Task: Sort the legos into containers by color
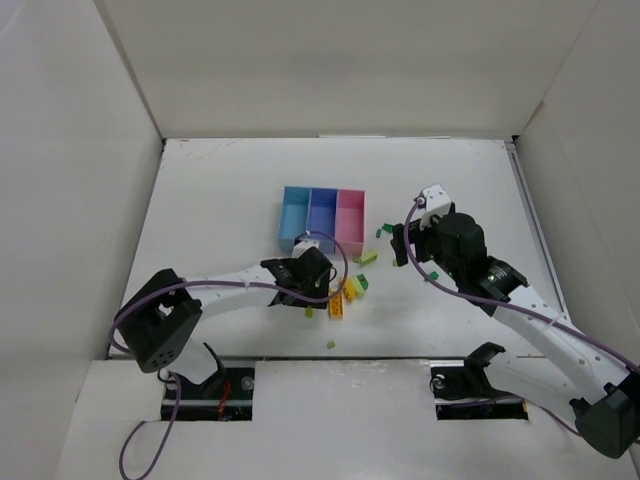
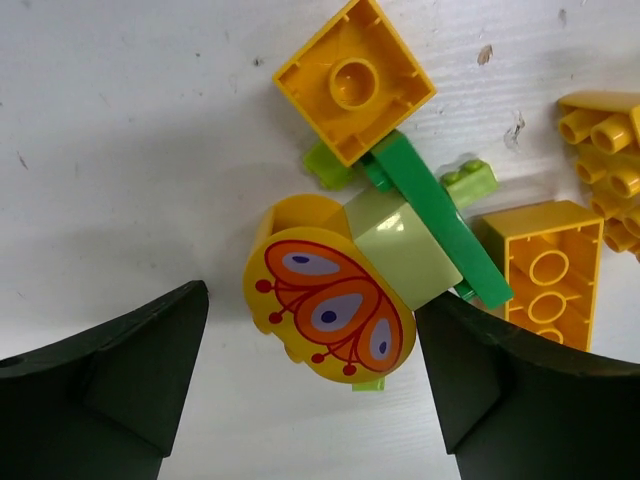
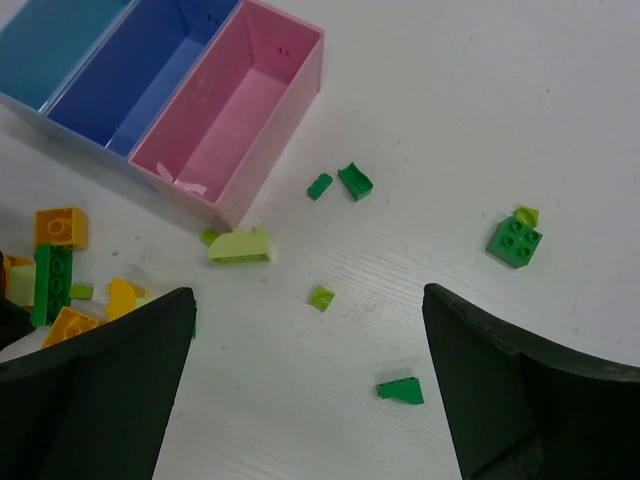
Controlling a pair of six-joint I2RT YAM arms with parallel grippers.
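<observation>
The legos lie in a cluster (image 1: 347,288) in front of the containers (image 1: 322,238), a joined tray of light blue (image 3: 45,40), periwinkle (image 3: 140,70) and pink (image 3: 240,115) bins. My left gripper (image 1: 325,288) is low over the cluster and open (image 2: 310,375). A round yellow piece with a red-orange butterfly print (image 2: 330,312) lies between its fingers, with a gap to the left finger. A pale green brick (image 2: 400,250) and a dark green plate (image 2: 435,215) touch it. My right gripper (image 1: 398,248) is open and empty (image 3: 310,385) above scattered green pieces.
Yellow-orange bricks (image 2: 353,80) (image 2: 545,270) lie beyond the round piece. Under the right gripper are a dark green slope (image 3: 400,390), a lime bit (image 3: 321,297), a pale green arch (image 3: 240,246) and a dark green square brick (image 3: 515,241). Stray lime bits (image 1: 330,344) lie near the front edge.
</observation>
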